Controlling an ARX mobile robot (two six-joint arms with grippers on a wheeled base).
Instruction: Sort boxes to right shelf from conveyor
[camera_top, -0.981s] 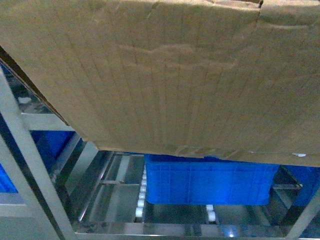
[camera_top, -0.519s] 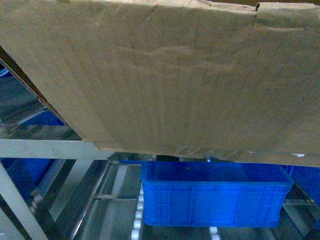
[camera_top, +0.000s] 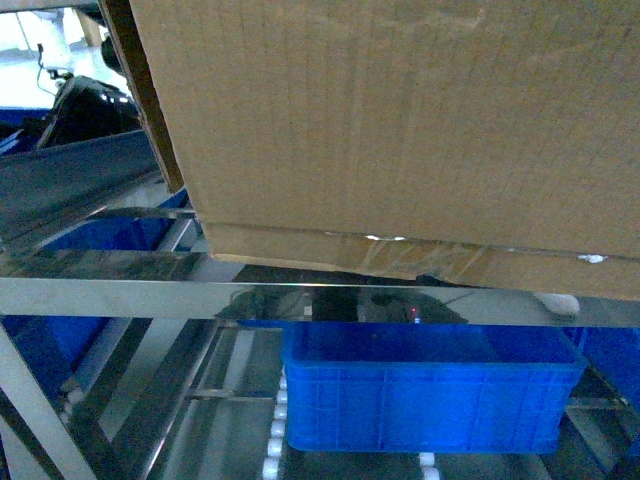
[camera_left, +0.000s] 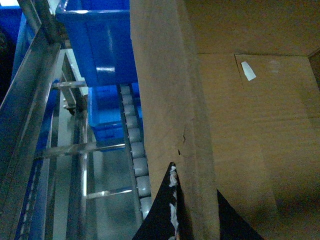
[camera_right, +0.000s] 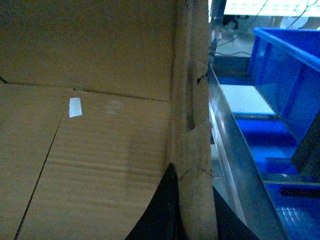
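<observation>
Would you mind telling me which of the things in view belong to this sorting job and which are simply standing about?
Part of the job:
- cardboard box, its side walls pinched between the fingers of the left hand and the right hand
- steel roller shelf

Just standing about:
- blue crate on the lower rollers
- other blue crates beside the box

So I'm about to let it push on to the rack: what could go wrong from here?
The cardboard box is held only by its torn side walls, the left gripper and right gripper each pinching one; the wall could rip or slip.
Its bottom hangs near the steel shelf rail and may catch.
The box blocks most of the head view, hiding the landing spot.
</observation>
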